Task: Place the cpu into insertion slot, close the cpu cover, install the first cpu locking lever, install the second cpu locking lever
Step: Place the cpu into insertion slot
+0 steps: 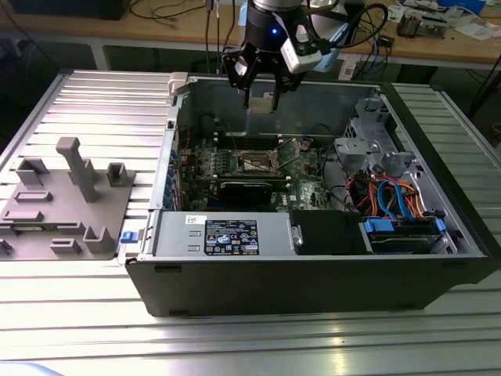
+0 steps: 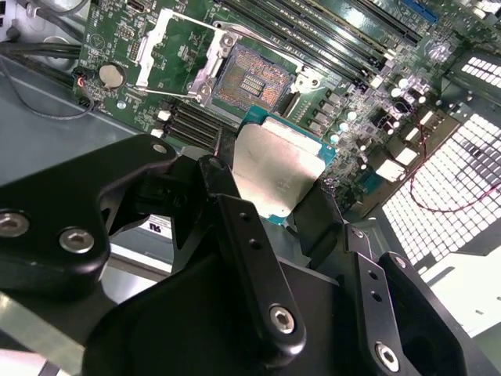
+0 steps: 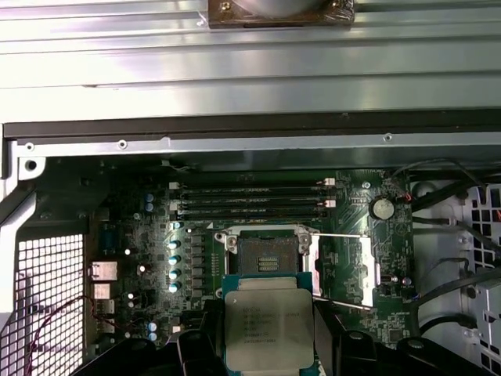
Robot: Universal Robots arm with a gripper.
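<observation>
— What is there, biggest first?
— One ribbed metal counter (image 1: pixel 70 337). On it lie one open computer case (image 1: pixel 313 286) and, at the exterior view's left, one grey moulded tray (image 1: pixel 63 200). One green motherboard (image 1: pixel 309 166) sits on the floor of the case.

— And the arm?
— One hand (image 1: pixel 262 103), black, hanging above the case. It is clenched on the cpu (image 3: pixel 268 325), a finger (image 2: pixel 235 227) pressed to each of two opposite edges.

— Where is the chip, exactly?
— In the air over the motherboard, near the insertion slot (image 3: pixel 266 258) but clear of it, touching nothing else.

— The socket parts?
— One slot, bare, with a brownish-gold contact field. One cpu cover (image 3: pixel 358 274) is swung open just beside it. Two thin wire levers are both raised, one lever (image 3: pixel 338 235) and the other lever (image 3: pixel 344 306).

— How does the chip look?
— Flat and square: a dull silver top with faint print, set on a slightly larger green base with a bluish rim.
</observation>
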